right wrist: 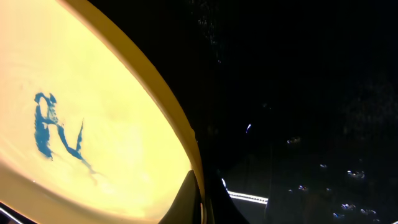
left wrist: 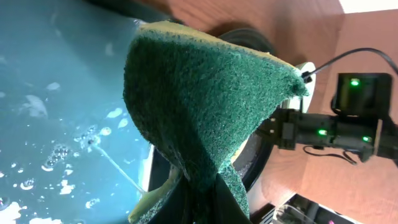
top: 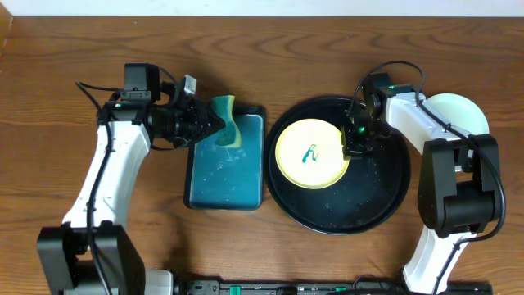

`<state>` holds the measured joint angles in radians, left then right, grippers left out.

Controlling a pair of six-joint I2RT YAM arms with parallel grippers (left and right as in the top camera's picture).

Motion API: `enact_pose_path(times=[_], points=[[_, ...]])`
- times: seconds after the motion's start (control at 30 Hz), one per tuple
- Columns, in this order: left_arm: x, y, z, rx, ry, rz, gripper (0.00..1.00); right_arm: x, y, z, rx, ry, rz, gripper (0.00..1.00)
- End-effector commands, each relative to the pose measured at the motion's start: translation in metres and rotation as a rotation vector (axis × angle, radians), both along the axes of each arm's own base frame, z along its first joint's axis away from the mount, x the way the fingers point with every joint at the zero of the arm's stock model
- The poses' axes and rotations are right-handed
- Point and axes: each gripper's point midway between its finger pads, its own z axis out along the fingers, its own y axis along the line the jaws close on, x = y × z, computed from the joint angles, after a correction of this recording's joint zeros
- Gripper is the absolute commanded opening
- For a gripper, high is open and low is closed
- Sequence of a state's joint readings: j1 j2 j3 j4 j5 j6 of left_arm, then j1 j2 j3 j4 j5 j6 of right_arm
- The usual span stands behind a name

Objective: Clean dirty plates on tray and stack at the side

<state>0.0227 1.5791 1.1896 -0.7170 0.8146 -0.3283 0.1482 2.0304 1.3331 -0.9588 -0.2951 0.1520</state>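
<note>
Right gripper [top: 354,146] is clamped on the right rim of the yellow plate [top: 293,168]. The wrist view shows the two fingers [right wrist: 186,199] closed with the rim edge between them. The plate lies flat inside the black tray [top: 372,197], in the tray's left half, with wet droplets on the bare tray floor to its right.

Left gripper [top: 211,124] is closed on a sponge [left wrist: 205,106], which is pinched at one end so it folds and fans out, green scrub face toward the camera. It hangs off the black tray's left side, over the upper end of a teal tray [top: 221,176] that sits just beside the black tray's left rim and holds soapy water.

Key relation: from the sponge, the plate lies straight toward the black tray, across the gap between the two trays. The plate is round, so no long axis matters. Left arm carries the cleaner and right arm pins the plate, so my read is that the wipe falls to the left arm.

Plate look: bright yellow, glossy, with a teal scribble stain [right wrist: 53,124] near centre — not yet cleaned.

A pale plate [top: 458,111] sits outside the black tray's upper right rim, partly hidden by the right arm — whether more are stacked under it I can't tell.
</note>
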Motion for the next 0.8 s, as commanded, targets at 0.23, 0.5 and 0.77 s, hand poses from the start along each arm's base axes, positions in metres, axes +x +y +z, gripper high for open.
enact_pose_path(times=[0.23,0.5,0.77], points=[[-0.0014,-0.0030,-0.0020,-0.021,-0.018,-0.053,0.07,-0.0029,-0.0121,-0.0111,-0.090,0.005,0.029,0.01],[-0.0028,-0.0030,-0.0026,-0.016,-0.022,-0.065,0.07,-0.0026,-0.0120,-0.0111,-0.090,0.003,0.029,0.01],[-0.0033,-0.0030,-0.0027,-0.015,-0.025,-0.070,0.07,-0.0006,-0.0114,-0.0113,-0.088,-0.005,0.029,0.01]])
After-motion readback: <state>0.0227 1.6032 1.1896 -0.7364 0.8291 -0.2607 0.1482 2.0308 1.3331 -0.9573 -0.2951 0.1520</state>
